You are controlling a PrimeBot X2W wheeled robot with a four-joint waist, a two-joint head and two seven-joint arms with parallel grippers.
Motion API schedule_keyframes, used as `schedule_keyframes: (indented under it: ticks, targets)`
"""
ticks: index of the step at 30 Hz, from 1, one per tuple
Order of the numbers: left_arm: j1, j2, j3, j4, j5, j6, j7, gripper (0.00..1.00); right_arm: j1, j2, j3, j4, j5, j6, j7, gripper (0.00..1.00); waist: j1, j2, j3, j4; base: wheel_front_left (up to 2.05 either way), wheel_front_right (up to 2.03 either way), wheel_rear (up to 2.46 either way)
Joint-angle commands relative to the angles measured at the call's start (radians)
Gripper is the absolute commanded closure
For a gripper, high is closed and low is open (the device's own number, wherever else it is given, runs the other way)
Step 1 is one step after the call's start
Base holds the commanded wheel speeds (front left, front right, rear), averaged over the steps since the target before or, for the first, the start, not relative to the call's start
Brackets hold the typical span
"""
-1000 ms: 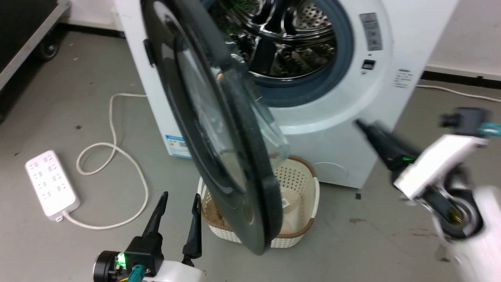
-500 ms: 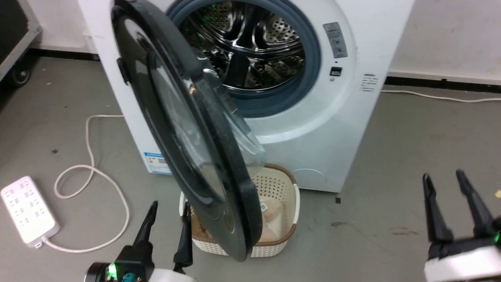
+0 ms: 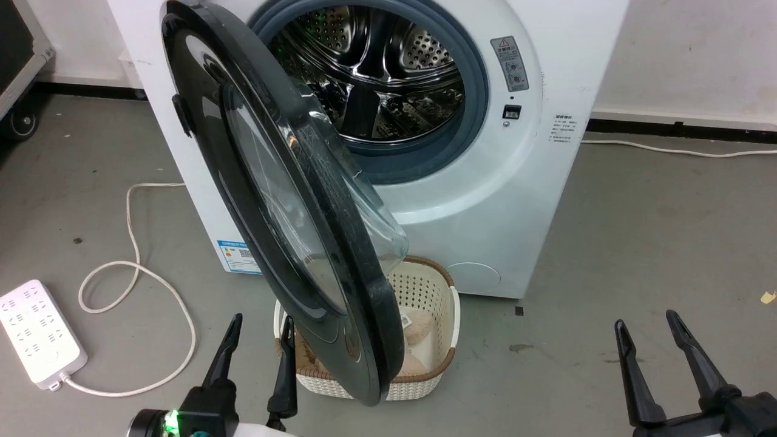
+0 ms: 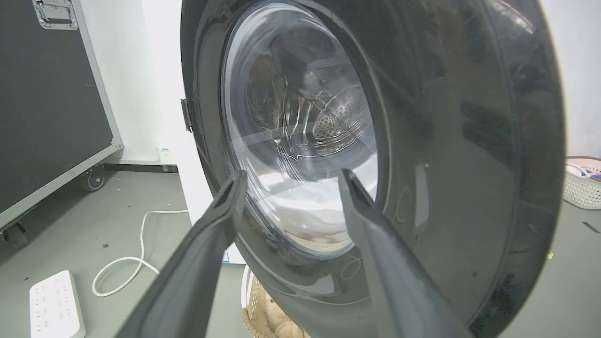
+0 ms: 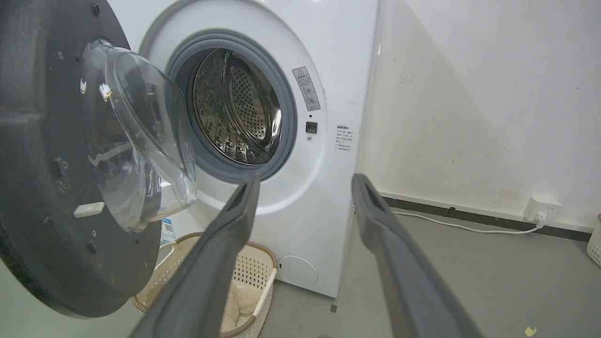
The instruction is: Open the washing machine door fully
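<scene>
The white washing machine [image 3: 485, 200] stands ahead with its steel drum [image 3: 376, 67] exposed. Its door [image 3: 237, 182], black-rimmed with a bulging glass bowl [image 3: 364, 212], hangs swung out toward me on the left hinge, roughly edge-on. My left gripper [image 3: 260, 325] is open at the lower left, close in front of the door's outer face [image 4: 446, 164], touching nothing. My right gripper [image 3: 648, 321] is open at the lower right, well clear of the machine [image 5: 328, 117] and the door [image 5: 42, 188].
A cream perforated basket [image 3: 434, 291] holding cloth sits on the floor under the door. A white power strip [image 3: 36, 334] and its looped cable [image 3: 139, 273] lie at the left. A black wheeled case [image 4: 51, 103] stands far left. The right side has a wall socket [image 5: 540, 209].
The head camera shifted, so the whole scene moved. My right arm moved from near the machine's right front to the lower right, fingers up. The door stands about as before.
</scene>
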Motion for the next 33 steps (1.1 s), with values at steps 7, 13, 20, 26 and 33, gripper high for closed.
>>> schedule_keyframes:
  ticks: [7,13,20,26,33]
  targets:
    - [0.02,-0.013,0.013,-0.022,0.013,-0.016,-0.005,1.0,0.005,0.012,-0.003,-0.001,0.008,0.001,-0.008,0.0,0.0,0.0,0.002,-0.001,0.0,0.0,0.0]
    - [-0.014,-0.033,0.06,-0.146,-0.042,-0.008,-0.005,1.0,0.001,0.015,-0.008,-0.008,0.019,0.001,-0.009,0.0,0.0,0.0,0.001,-0.004,0.0,0.0,0.0]
    - [-0.095,-0.041,0.023,-0.369,-0.025,-0.012,-0.001,1.0,0.004,0.017,-0.018,-0.015,0.032,0.001,-0.009,0.0,0.0,0.0,-0.005,-0.008,0.0,0.0,0.0]
    - [-0.154,-0.048,-0.12,-0.437,-0.027,-0.025,0.092,1.0,0.011,0.017,-0.006,-0.013,0.029,0.001,-0.009,0.0,0.0,0.0,-0.009,-0.013,0.0,0.0,0.0]
    - [-0.139,-0.052,-0.266,-0.324,-0.06,-0.01,0.15,1.0,0.001,0.018,-0.003,-0.015,0.031,0.001,-0.009,0.0,0.0,0.0,-0.003,-0.025,0.0,0.0,0.0]
